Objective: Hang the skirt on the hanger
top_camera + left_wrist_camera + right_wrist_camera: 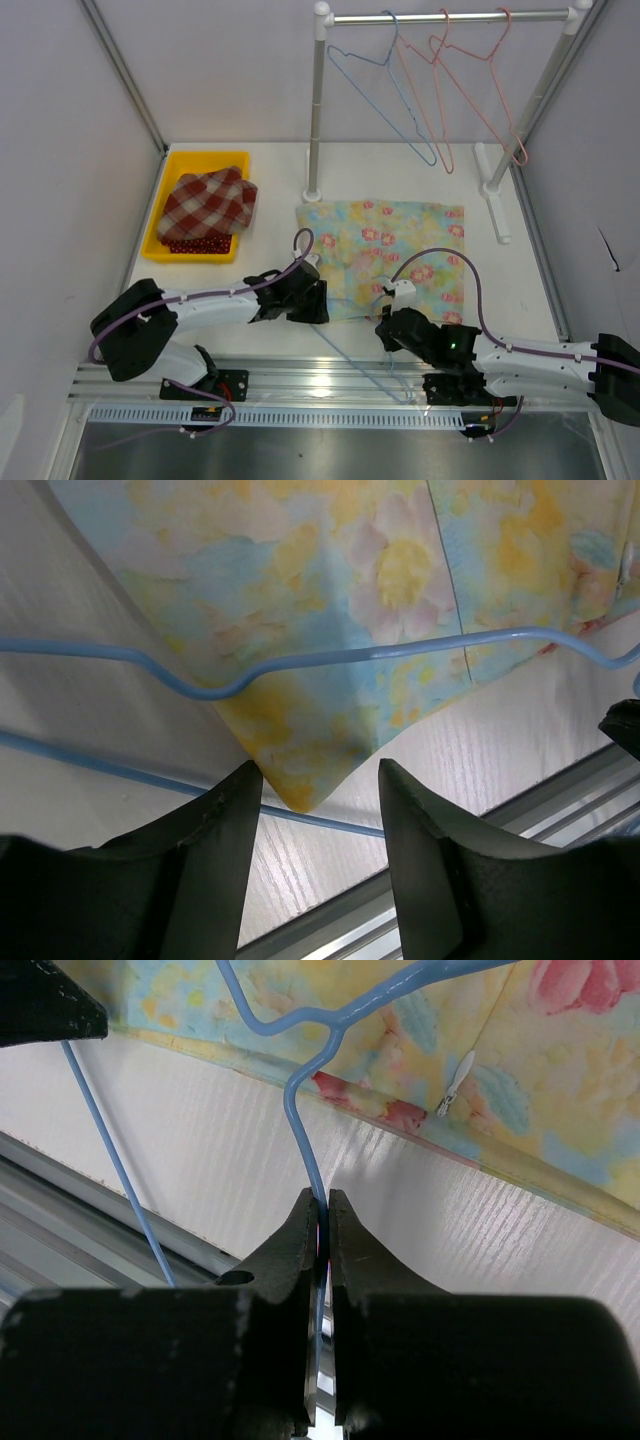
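The floral skirt [385,255] lies flat on the white table; it also shows in the left wrist view [330,600] and the right wrist view [480,1070]. A light-blue wire hanger [365,345] lies at the skirt's near edge, part over the cloth [330,658]. My right gripper [388,330] is shut on the hanger's wire [305,1120] just below its twisted neck. My left gripper [318,300] is open, its fingers [225,820] either side of the skirt's near-left corner [305,780], not touching it.
A yellow bin [165,215] with a red plaid cloth [207,203] stands at the back left. A white rail [450,17] at the back carries a blue hanger [385,90] and two pink hangers [470,85]. The table's metal front edge [330,375] runs below the arms.
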Action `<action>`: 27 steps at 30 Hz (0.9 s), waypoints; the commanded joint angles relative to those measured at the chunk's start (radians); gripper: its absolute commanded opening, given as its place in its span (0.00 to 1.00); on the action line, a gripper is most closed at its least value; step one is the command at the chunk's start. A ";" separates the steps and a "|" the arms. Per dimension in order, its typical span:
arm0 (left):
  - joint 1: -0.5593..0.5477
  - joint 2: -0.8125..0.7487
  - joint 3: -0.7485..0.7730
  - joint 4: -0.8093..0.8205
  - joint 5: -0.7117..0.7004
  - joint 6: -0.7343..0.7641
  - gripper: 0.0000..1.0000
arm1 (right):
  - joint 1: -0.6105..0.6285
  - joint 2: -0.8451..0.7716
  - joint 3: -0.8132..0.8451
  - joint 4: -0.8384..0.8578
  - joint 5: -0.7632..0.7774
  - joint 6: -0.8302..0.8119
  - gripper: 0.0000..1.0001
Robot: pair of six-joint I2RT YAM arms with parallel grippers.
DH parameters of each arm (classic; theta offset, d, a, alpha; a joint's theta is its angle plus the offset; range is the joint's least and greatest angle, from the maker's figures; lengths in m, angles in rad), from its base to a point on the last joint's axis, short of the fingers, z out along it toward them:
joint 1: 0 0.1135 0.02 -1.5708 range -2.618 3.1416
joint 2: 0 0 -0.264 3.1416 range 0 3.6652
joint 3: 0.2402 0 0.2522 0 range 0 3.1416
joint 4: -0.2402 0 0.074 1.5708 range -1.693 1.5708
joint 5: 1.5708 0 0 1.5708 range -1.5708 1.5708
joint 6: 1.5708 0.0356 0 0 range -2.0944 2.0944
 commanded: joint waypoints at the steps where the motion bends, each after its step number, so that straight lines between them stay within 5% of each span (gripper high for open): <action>1: -0.013 0.028 0.043 -0.033 -0.061 -0.001 0.54 | 0.006 0.005 0.026 0.005 0.056 0.010 0.00; 5: -0.013 0.056 0.060 -0.053 -0.102 0.000 0.38 | 0.006 0.031 0.033 0.020 0.056 0.003 0.00; 10: -0.013 0.015 0.096 -0.105 -0.156 0.017 0.01 | 0.006 0.047 0.058 0.022 0.077 -0.020 0.00; 20: 0.062 -0.136 0.161 -0.245 -0.165 0.082 0.00 | 0.004 0.175 0.138 0.032 0.149 -0.115 0.00; 27: 0.304 -0.222 0.080 -0.266 -0.087 0.123 0.00 | 0.000 0.257 0.168 0.063 0.189 -0.151 0.00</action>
